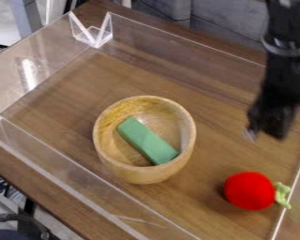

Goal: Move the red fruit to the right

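The red fruit (249,190), small and round with a green leafy stem on its right side, lies on the wooden table near the front right corner. Nothing touches it. My gripper (269,129) hangs above and behind it, pointing down, clear of the fruit and empty. It is blurred, so the gap between its jaws does not show.
A wooden bowl (105,142) stands left of the fruit with a green rectangular block (147,140) lying inside. A low clear plastic wall (40,70) runs around the table (190,80), and its right front edge passes close to the fruit.
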Controlling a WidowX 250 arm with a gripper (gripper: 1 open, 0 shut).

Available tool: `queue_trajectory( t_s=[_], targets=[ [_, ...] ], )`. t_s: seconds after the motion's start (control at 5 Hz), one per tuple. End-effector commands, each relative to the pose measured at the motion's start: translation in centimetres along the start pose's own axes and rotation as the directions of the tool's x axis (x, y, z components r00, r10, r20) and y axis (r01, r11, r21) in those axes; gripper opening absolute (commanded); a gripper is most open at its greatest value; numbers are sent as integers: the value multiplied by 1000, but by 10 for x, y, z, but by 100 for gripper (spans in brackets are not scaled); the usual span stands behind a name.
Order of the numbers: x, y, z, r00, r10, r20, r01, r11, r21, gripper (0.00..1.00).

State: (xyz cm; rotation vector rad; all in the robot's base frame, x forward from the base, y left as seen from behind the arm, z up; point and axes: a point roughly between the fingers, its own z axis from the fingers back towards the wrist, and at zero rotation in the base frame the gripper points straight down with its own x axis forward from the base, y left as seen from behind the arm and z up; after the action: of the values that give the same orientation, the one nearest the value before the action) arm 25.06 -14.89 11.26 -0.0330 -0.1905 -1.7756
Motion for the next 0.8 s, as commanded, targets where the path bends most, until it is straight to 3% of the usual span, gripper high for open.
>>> queue_trajectory(
  t_s=[0.0,0.2,0.4,0.6],
  targets=[
    [5,3,10,999,38,8,-39,998,51,0],
    [8,1,12,997,75,2,-75,996,56,0],
    [8,-2,6,999,37,12,-37,998,46,100],
    [8,-4,8,1000,3,5,-3,999,45,0]
  ],
)
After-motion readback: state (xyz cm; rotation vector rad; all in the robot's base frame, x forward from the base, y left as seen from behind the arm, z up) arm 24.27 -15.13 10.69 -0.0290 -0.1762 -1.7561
